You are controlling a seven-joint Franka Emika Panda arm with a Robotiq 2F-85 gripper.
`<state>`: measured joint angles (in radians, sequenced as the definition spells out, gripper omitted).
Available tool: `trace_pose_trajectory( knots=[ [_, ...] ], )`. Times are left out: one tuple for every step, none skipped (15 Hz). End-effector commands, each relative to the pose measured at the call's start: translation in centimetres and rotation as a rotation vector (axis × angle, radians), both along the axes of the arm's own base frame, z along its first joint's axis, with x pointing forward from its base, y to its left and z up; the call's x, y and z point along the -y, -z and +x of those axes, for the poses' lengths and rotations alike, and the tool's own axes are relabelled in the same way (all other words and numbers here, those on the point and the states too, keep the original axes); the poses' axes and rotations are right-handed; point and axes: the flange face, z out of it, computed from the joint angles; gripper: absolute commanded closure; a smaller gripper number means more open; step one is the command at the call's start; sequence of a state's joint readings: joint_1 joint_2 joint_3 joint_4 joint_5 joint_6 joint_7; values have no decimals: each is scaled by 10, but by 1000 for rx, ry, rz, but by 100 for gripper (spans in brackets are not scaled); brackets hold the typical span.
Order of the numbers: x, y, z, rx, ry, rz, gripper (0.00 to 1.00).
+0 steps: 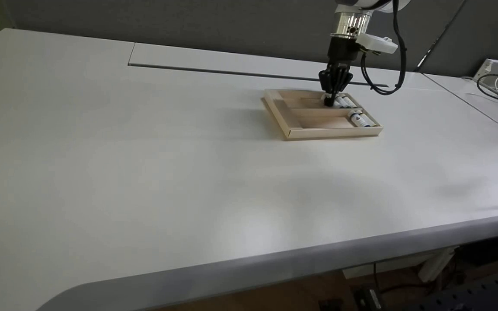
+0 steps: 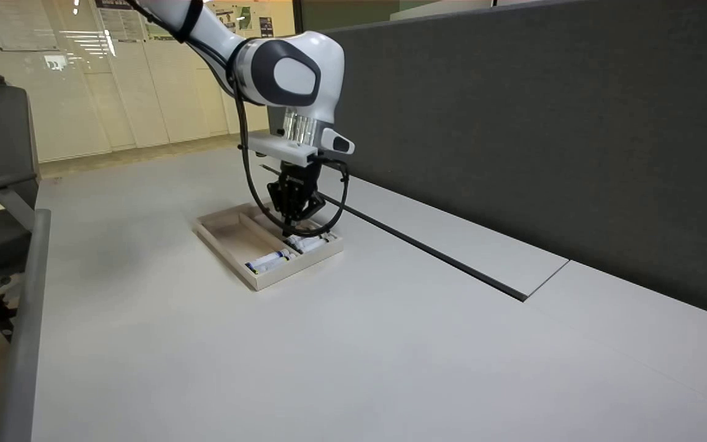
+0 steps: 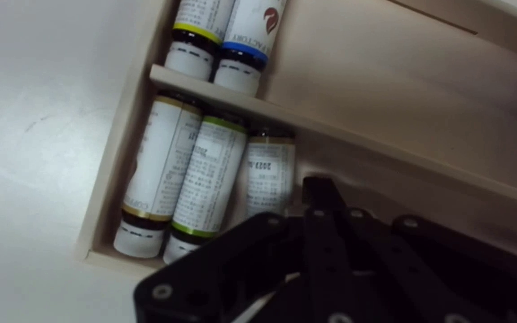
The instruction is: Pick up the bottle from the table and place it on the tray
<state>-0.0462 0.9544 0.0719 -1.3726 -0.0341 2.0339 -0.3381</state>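
We have nearest bottle (image 3: 269,177) in tray (image 1: 335,132), just left of gripper (image 3: 319,186) in wrist view, long axis toward divider (image 3: 366,142) — jaws together, seemingly empty.

On the blue-banded bottle (image 3: 245,42) I make out "FACTORY", the start of its line unclear, close to a dark red emblem (image 3: 271,20). The larger letters on the outermost gold-banded bottle (image 3: 155,170) give me "COFF"; anything after that I can't read. On the bottle (image 3: 269,175) nearest my fingers (image 3: 326,197), a pale box carries "2023" and further marks I can't settle. The green-banded bottle (image 3: 209,177) has a similar box beginning "202", the last digit blurred. The lines on the yellow-banded bottle (image 3: 200,18) and the posters (image 2: 121,23) in an exterior view are too small for me.
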Motion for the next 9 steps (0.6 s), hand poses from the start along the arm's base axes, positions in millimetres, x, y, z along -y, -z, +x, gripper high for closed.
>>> trace_pose_trajectory(
  knots=[
    [11, -10, 8, 35, 22, -1, 100],
    [13, -11, 9, 42, 25, 0, 100],
    [16, -12, 9, 45, 29, -1, 100],
    [18, -13, 10, 48, 34, 0, 100],
    [20, -13, 10, 49, 36, -1, 100],
    [22, -14, 11, 52, 39, -1, 100],
    [23, -16, 11, 55, 42, -1, 100],
    [25, -17, 12, 55, 45, -2, 100],
    [26, -18, 12, 57, 47, -4, 100]
  ],
)
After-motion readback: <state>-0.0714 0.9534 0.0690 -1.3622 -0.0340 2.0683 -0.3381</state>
